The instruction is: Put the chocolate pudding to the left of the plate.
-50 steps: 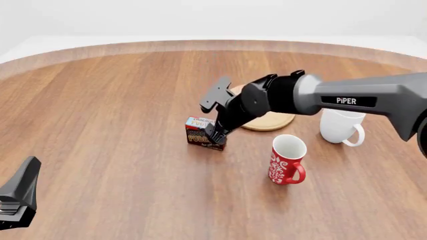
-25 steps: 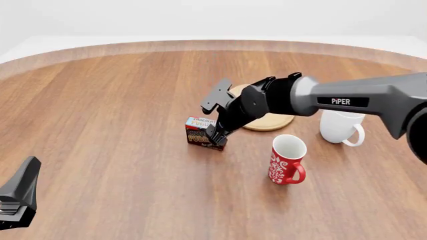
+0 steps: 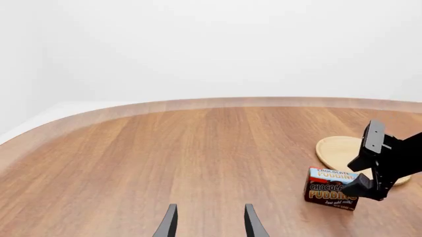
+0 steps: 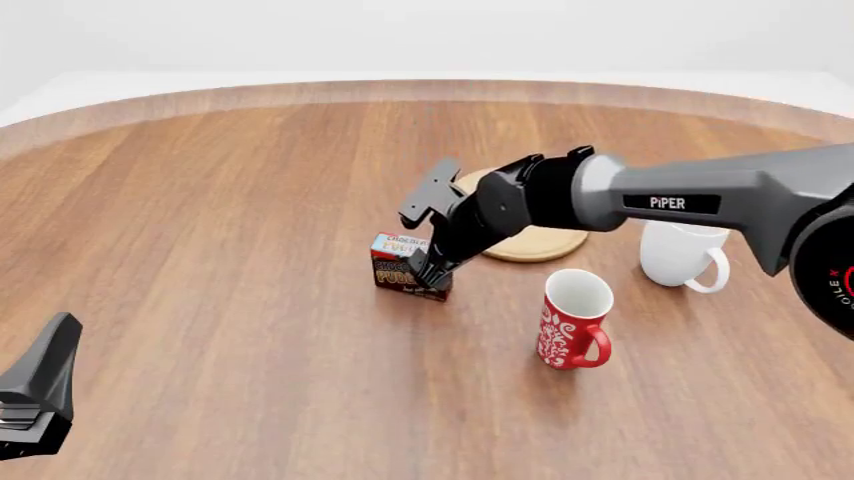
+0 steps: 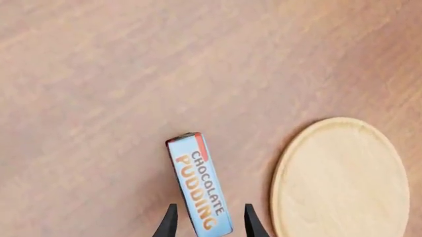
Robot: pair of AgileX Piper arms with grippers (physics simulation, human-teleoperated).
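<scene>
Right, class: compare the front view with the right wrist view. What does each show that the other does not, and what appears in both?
Only the front view shows the red mug, the white mug, the right arm reaching in and the left gripper low at the near left. Only the right wrist view shows the chocolate pudding from above, its light blue top lettered, between the right gripper's open fingers. Both show the pudding, the plate beside it and the wooden table.

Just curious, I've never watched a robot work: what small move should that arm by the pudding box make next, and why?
Probably lift straight up. The chocolate pudding already stands left of the plate, and the right gripper fingers straddle it without visibly squeezing.
</scene>
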